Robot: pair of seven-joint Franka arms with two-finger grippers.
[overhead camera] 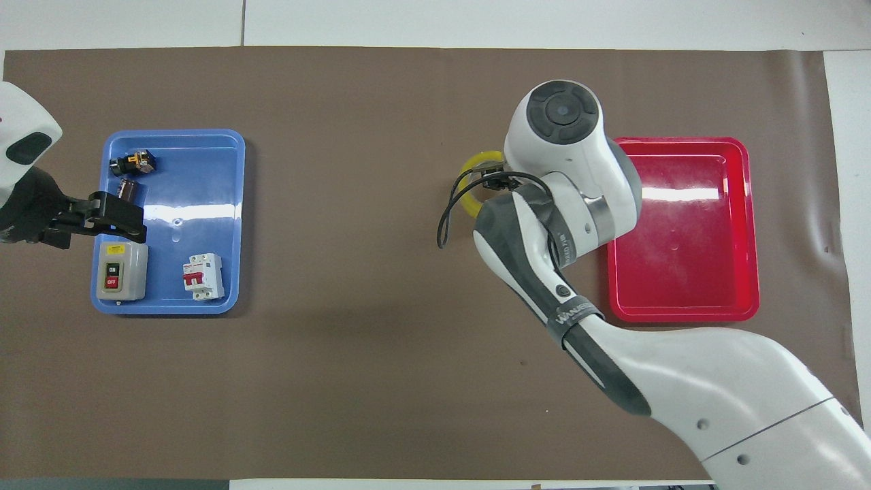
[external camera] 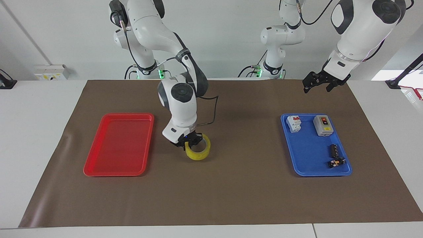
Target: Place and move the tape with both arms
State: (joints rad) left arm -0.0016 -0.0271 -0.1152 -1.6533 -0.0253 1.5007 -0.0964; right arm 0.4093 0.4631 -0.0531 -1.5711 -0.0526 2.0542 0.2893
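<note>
Brown mat: right end effector grips tape, seen in both views.

- A plain white wall is seen at the robots' end of the table.
- A white table is covered by a wide brown mat.
- A white box with yellow labels is set against the wall, toward the right arm's end.
- A bright window patch is glimpsed toward the left arm's end.
</note>
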